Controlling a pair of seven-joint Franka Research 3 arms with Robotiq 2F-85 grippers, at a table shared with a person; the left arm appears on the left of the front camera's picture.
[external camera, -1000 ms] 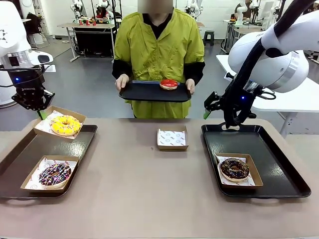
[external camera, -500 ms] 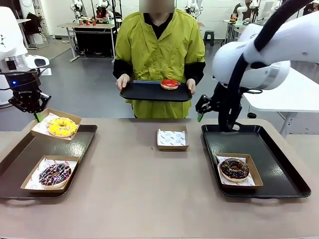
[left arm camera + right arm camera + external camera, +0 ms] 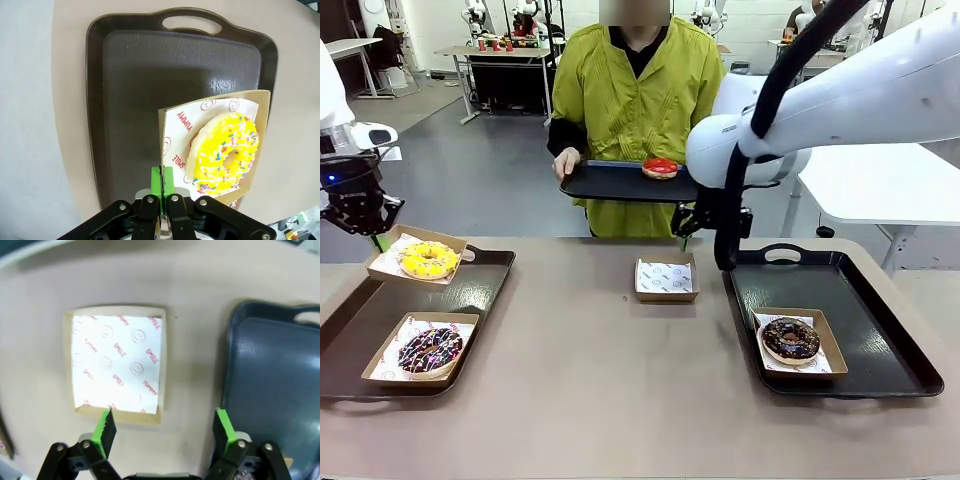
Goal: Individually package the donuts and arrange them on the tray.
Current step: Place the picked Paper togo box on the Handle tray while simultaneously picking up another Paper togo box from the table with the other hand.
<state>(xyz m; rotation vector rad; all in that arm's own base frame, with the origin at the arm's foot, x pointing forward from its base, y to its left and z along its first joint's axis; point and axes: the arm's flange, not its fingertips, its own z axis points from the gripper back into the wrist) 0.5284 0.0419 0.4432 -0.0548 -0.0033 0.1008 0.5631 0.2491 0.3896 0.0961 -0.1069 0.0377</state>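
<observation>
1. The left arm's fingers (image 3: 156, 182) are clenched on the left edge of a cardboard box (image 3: 176, 131) lined with printed white paper. In the front view they sit at the far left of the frame.
2. The yellow-iced donut (image 3: 428, 260) lies in that box. The box sits over the far corner of the left tray (image 3: 480, 285), part of it past the tray's rim. The box is held up clear of the tray.
3. The chocolate donut with coloured sprinkles (image 3: 430, 350) lies in a second box (image 3: 380, 368) on the same tray, lower left of the front view.
4. The right arm reaches in from the upper right to the middle of the front view. The right arm's fingers (image 3: 106, 427) are spread wide and grasp nothing.
5. In the right wrist view they hang above the lower edge of an empty box (image 3: 117, 365) and the bare tabletop (image 3: 600, 380) beside it. That box stands in the middle of the tabletop, just left of the right tray (image 3: 860, 290).
6. The dark chocolate donut (image 3: 790, 338) lies in a third box (image 3: 825, 345) on the right tray, lower right of the front view.
7. The person (image 3: 640, 90) stands at the top centre behind the tabletop. Both hands, one (image 3: 565, 163) at the left end and one (image 3: 702, 172) at the right, hold a black tray (image 3: 610, 185).
8. The red-iced donut (image 3: 659, 168) lies unboxed on that black tray, towards its right end.
</observation>
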